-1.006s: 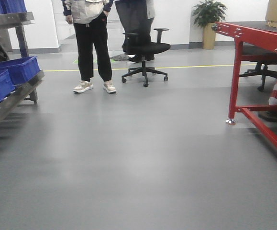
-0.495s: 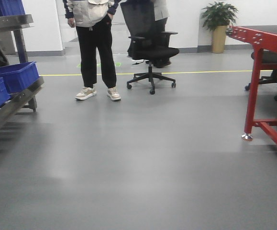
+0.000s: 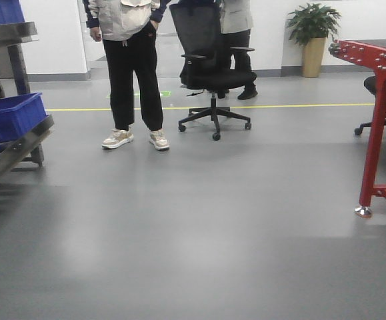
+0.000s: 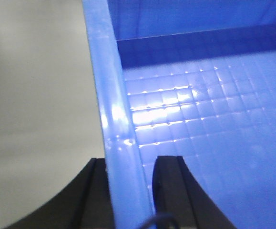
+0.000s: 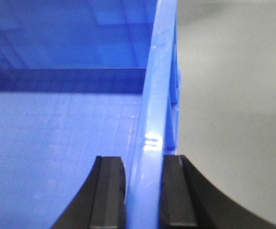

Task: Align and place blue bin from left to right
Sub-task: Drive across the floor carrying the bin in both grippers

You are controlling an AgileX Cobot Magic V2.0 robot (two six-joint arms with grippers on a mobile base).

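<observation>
The blue bin (image 4: 199, 119) shows only in the two wrist views, and it is held above grey floor. My left gripper (image 4: 130, 162) is shut on the bin's left wall, one black finger (image 4: 97, 191) outside and the other inside. My right gripper (image 5: 142, 162) is shut on the opposite wall of the blue bin (image 5: 56, 133) in the same way, with its outer finger (image 5: 176, 191) over the floor side. The bin's gridded bottom is bare. Neither gripper nor the held bin appears in the front view.
A metal rack (image 3: 19, 143) at the left carries other blue crates (image 3: 13, 113). A red table frame (image 3: 379, 133) stands at the right. Ahead are a standing person (image 3: 133, 73), a black office chair (image 3: 213, 73) and a potted plant (image 3: 313, 33). A yellow floor line (image 3: 279, 105) crosses behind the person and chair.
The front view has advanced: the rack slid toward the left edge, the red table toward the right edge, and the chair and person look nearer.
</observation>
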